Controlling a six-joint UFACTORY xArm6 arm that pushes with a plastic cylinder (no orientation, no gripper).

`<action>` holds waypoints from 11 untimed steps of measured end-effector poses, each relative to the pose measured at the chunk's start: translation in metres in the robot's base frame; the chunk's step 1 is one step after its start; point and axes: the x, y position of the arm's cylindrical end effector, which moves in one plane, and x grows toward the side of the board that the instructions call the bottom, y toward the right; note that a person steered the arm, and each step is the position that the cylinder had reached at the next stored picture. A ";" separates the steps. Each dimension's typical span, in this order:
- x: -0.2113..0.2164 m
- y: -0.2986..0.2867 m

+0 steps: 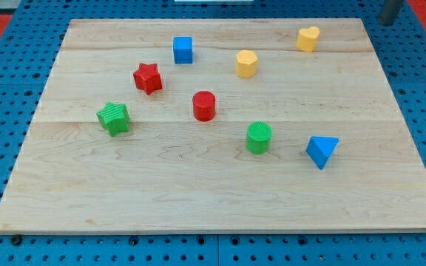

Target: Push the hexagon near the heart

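The yellow hexagon [247, 63] lies on the wooden board [198, 192] at the upper middle. The yellow heart [308, 38] lies up and to the right of it, near the board's top edge, with a clear gap between them. My tip [385, 21] shows at the view's top right corner, just off the board's top right corner. It is to the right of the heart and touches no block.
A blue cube [183, 49] and a red star [147, 77] lie left of the hexagon. A red cylinder [204, 106] and a green star [114, 118] lie lower left. A green cylinder [259, 138] and a blue triangle [322, 151] lie below the hexagon.
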 end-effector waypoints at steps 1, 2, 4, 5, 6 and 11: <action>-0.003 0.001; 0.001 -0.002; 0.059 -0.050; 0.042 -0.093; 0.036 -0.097; 0.176 -0.274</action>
